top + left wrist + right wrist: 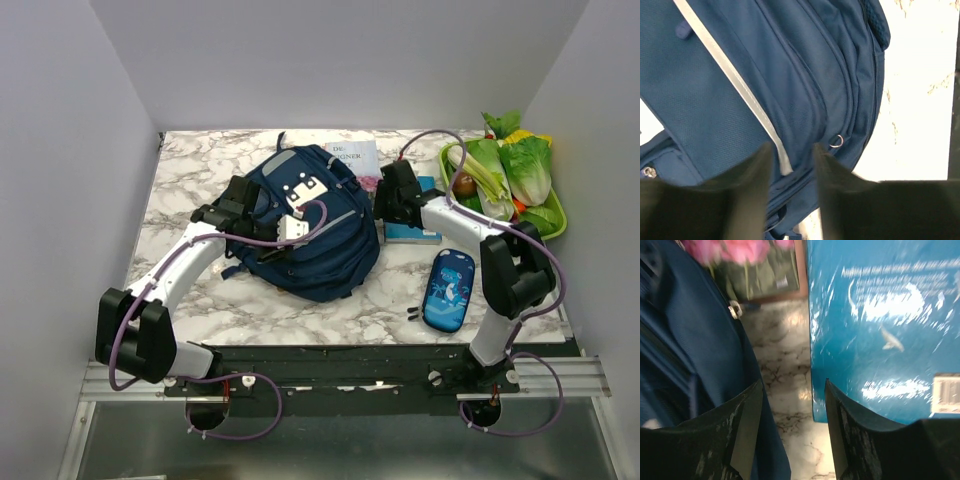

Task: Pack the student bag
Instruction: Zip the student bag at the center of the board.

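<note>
Hovering at the student bag [320, 245], gripping nothing.
Lying flat in the middle of the marble table [300, 312]; holding the left gripper [792, 150] narrowly parted over the navy fabric on the bag's left side, straddling a grey stripe [735, 90]; holding the right gripper [793, 385] parted somewhat wider above bare marble, between the bag's right edge and a teal book [880, 330].

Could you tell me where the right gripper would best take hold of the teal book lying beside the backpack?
Probably its edge facing the student bag, approached from above. The teal book lies flat, so only edges offer grip, and a strip of bare marble table there leaves room for one finger of the open right gripper.
</note>
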`<state>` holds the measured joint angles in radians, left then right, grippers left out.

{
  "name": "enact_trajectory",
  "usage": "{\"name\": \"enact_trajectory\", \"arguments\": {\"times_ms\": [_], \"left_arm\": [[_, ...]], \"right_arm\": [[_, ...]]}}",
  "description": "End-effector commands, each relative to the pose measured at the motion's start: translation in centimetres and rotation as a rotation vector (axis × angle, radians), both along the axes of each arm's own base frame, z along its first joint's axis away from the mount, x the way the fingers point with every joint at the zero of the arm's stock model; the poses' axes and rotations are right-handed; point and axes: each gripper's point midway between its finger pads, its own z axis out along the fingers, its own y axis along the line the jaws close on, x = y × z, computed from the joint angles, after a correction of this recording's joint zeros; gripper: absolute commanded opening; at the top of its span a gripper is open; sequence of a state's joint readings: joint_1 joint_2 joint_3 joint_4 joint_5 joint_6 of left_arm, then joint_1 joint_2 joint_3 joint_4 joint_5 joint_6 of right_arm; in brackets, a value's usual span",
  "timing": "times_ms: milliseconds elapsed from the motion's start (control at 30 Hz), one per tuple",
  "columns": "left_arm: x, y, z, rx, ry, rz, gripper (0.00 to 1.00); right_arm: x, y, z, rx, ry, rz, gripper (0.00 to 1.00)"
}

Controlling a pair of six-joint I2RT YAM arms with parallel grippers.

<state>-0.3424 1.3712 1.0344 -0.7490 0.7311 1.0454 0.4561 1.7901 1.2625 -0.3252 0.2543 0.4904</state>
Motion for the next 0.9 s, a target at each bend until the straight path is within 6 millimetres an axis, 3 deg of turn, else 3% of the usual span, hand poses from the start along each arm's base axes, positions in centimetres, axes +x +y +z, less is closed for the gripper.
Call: {"name": "enact_trajectory", "arguments": {"times_ms": [0,133,233,367,567,733,867], "left_arm": [[-0.5,-3.1,4.2,-0.134,0.07,0.048,0.54],[-1.2,-5.1,3.0,-0.122,0.109,0.062,0.54],[-1.0,-6.8,2.2,-0.117,0.139,0.084,0.61],[0.7,-8.3,1.0,-0.076,0.076,0.135,0.61],[3.7,-9.6,-0.8,-0.015,-0.008,0.223,0.61],[4.3,-10.2,-2.0,0.023,-0.074,0.248,0.61],[5.7,-10.4,-1.4,0.009,-0.136,0.289,0.61]], "right_arm": [[-1.1,2.1,-0.4,0.13,0.0,0.036,0.6],[-1.3,2.8,-0.2,0.161,0.007,0.057,0.59],[-1.8,3.2,-0.4,0.196,0.024,0.059,0.54],[-3.3,3.7,-1.1,0.244,0.057,0.056,0.45],[-6.8,5.0,-2.6,0.271,0.116,0.065,0.36],[-9.9,7.2,-2.7,0.28,0.14,0.109,0.33],[-12.2,7.7,-3.0,0.303,0.169,0.106,0.29]]}}
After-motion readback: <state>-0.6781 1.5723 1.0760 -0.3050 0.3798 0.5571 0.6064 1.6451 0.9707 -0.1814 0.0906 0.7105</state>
